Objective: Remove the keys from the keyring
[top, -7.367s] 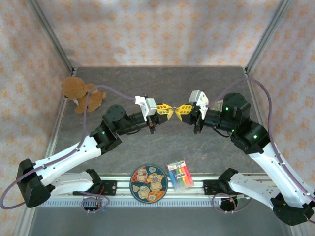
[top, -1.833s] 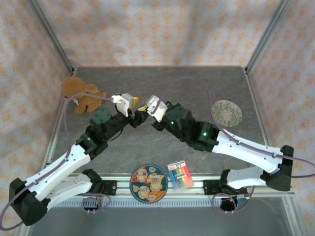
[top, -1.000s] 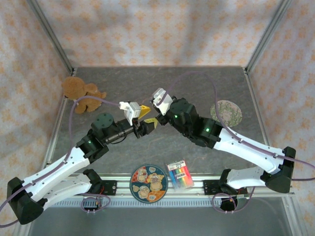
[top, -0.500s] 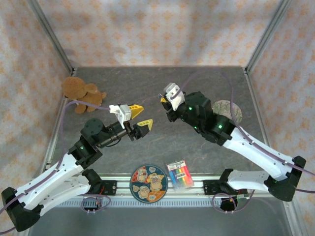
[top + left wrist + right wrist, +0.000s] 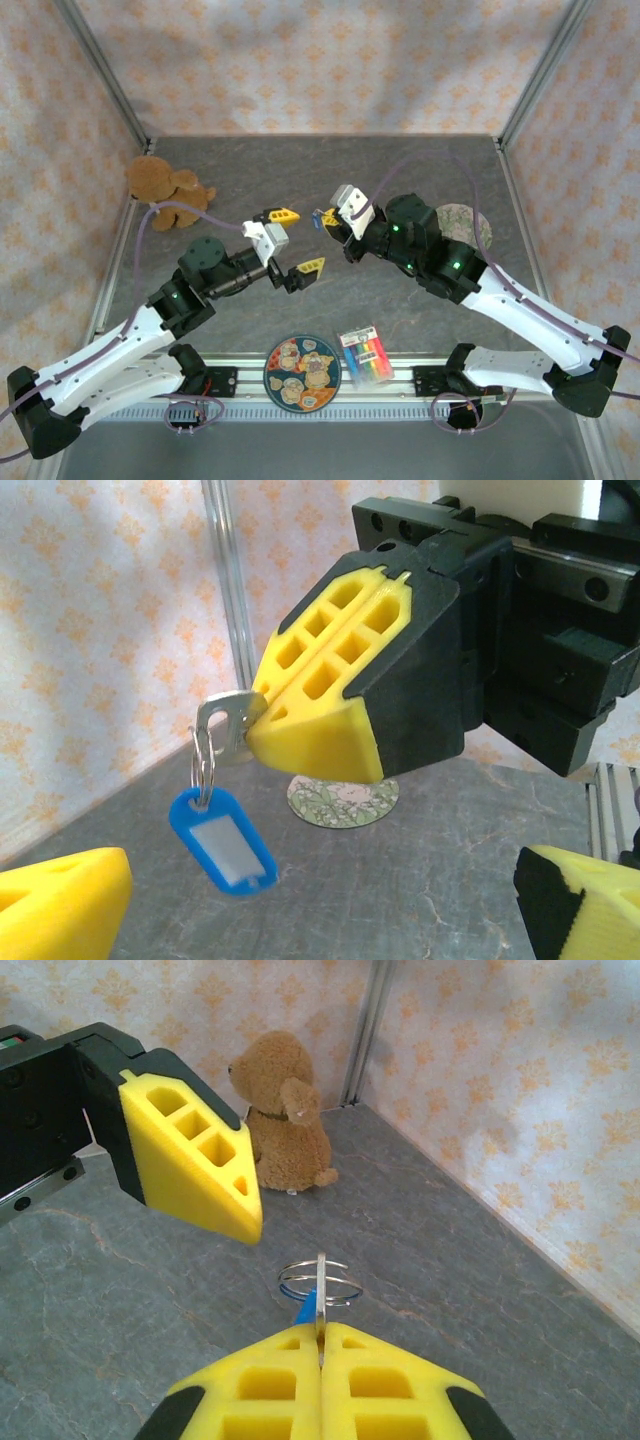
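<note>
My right gripper is shut on the head of a small silvery key, held in the air above the middle of the table. A thin wire keyring hangs from the key, and a blue plastic tag dangles below it. In the right wrist view the key sticks out edge-on between the closed yellow fingertips, with the keyring looped round it. My left gripper is open just to the left. Its yellow fingers are spread wide and apart from the key.
A brown teddy bear sits at the far left of the table. A green floral coaster lies behind the right arm. A patterned plate and a rainbow-striped card lie at the near edge.
The grippers were together at the keyring; the left one has opened and pulled back. The right gripper keeps the key and has shifted slightly left and down.
</note>
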Motion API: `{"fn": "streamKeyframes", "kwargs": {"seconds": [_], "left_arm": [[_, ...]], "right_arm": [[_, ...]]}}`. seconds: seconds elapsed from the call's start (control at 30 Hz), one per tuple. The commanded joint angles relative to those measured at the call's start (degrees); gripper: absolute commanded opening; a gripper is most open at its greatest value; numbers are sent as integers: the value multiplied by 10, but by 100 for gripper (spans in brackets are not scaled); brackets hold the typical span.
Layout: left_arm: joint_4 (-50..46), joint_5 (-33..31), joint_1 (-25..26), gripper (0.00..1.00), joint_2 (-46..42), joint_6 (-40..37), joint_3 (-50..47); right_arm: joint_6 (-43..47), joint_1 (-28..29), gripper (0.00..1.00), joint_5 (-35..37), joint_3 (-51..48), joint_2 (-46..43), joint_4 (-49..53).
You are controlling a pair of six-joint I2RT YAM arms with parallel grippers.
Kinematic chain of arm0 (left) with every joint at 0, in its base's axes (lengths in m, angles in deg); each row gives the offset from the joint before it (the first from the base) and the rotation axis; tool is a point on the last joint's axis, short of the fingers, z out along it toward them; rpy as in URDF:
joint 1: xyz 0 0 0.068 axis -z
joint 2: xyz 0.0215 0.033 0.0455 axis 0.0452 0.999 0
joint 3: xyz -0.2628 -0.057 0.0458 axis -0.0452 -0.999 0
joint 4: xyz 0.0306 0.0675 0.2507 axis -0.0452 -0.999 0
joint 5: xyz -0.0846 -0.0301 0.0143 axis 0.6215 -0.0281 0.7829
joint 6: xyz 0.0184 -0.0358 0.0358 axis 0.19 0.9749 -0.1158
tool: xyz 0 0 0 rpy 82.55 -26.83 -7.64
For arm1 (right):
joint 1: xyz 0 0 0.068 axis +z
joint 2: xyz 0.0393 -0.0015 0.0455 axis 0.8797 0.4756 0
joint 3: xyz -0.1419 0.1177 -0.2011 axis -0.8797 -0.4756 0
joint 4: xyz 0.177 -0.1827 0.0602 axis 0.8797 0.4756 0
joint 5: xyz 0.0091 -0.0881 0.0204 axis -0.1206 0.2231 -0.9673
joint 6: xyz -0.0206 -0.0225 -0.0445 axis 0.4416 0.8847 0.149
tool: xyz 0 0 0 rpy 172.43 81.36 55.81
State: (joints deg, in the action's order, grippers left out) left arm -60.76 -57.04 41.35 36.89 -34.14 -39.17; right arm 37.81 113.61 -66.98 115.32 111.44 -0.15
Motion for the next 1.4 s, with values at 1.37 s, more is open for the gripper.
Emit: {"fn": "streamKeyframes", "kwargs": {"seconds": [1.37], "left_arm": [[28, -42, 34, 93, 39, -1, 33]], "right_arm": [[-21, -1, 0, -3, 16, 13, -23]]}}
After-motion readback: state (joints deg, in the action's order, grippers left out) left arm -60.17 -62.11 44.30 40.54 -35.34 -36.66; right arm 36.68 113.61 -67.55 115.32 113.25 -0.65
